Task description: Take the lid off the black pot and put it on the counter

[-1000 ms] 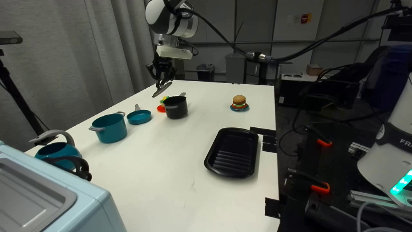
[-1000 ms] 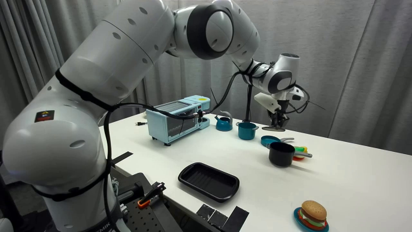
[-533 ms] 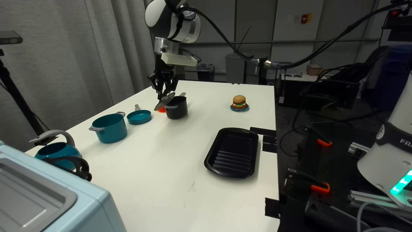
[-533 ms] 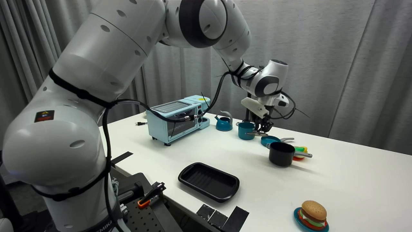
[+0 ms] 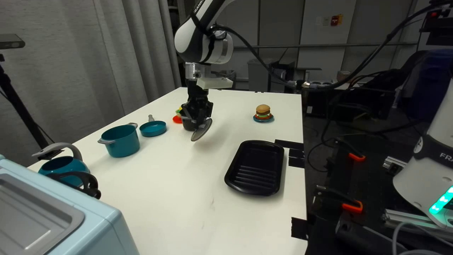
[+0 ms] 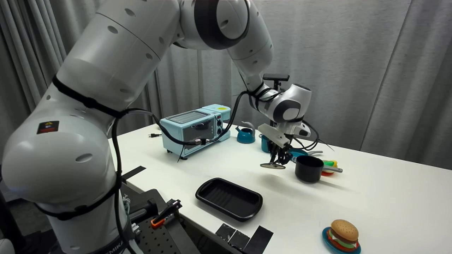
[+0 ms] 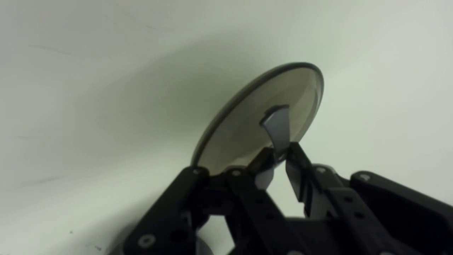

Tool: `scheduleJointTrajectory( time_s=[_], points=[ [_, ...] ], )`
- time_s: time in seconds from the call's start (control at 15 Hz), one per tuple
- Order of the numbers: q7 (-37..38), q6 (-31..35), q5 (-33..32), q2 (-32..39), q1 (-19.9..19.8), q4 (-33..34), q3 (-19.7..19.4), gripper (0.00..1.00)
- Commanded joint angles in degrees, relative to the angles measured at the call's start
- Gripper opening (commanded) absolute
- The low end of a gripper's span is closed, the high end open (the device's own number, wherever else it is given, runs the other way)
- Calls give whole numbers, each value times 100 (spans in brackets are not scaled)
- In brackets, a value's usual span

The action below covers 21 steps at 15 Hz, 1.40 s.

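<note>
My gripper (image 7: 281,154) is shut on the grey handle of the lid (image 7: 240,124), a round disc with a dark rim. In both exterior views the lid hangs above the counter (image 5: 170,184), its shadow under it. It looks tilted in an exterior view (image 5: 201,130) and nearly level in an exterior view (image 6: 273,165). The black pot (image 6: 309,170) stands upright and uncovered, with a grey long handle, just beside the lid and gripper (image 6: 277,160). In an exterior view the black pot (image 5: 188,124) is partly hidden behind the gripper.
A black grill pan (image 5: 254,168) lies nearer the robot base. A teal pot (image 5: 120,141), teal pan (image 5: 153,129) and kettle (image 6: 245,135) line the far side. A toy burger (image 5: 263,111), a light-blue oven (image 6: 196,128) and a red-yellow toy (image 6: 330,164) also stand there.
The gripper has carried the lid down and towards the robot base, to beside the black pot. The black pot has not moved.
</note>
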Motion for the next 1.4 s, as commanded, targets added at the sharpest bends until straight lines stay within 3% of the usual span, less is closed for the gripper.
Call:
scheduleJointTrajectory(
  time_s=[0.0,0.4,0.47,0.53,0.67,1.13,1.33],
  points=[
    [-190,385,-157,-20,-20,-328,-157,4],
    [-164,861,-389,142,-23,-489,-350,4],
    [-154,878,-429,143,-17,-484,-362,17],
    [-137,872,-458,144,-14,-472,-373,43],
    [-112,858,-513,153,-16,-459,-394,47],
    [-45,757,-584,111,-22,-441,-458,99],
    [4,585,-593,-73,-3,-457,-467,100]
  ],
)
